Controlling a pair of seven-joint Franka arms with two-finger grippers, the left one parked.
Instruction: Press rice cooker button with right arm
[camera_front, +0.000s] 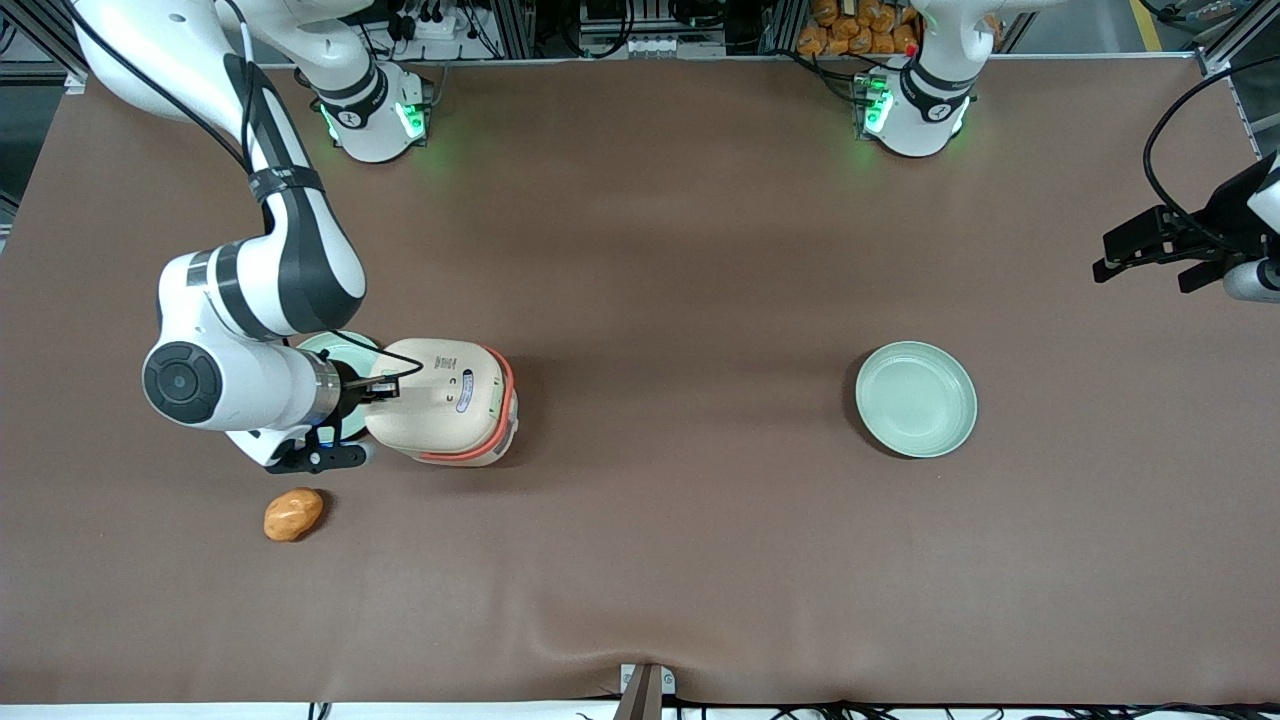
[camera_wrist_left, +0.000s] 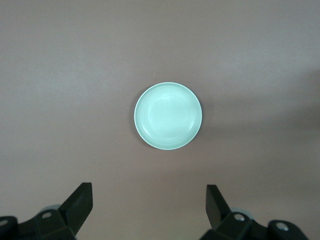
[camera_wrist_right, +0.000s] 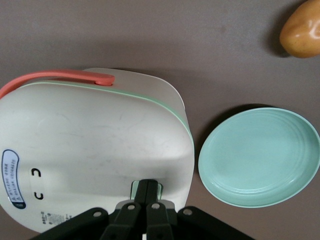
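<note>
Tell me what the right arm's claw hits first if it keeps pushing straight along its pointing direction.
The claw, fingers shut together, sits over the rice cooker lid, tips at the pale green button. Pushing on, it would likely meet that button first; whether it already touches is unclear.

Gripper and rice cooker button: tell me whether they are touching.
Touching. In the right wrist view the gripper, fingers shut together, has its tips set on the small green button at the edge of the rice cooker lid, with no gap showing.
</note>
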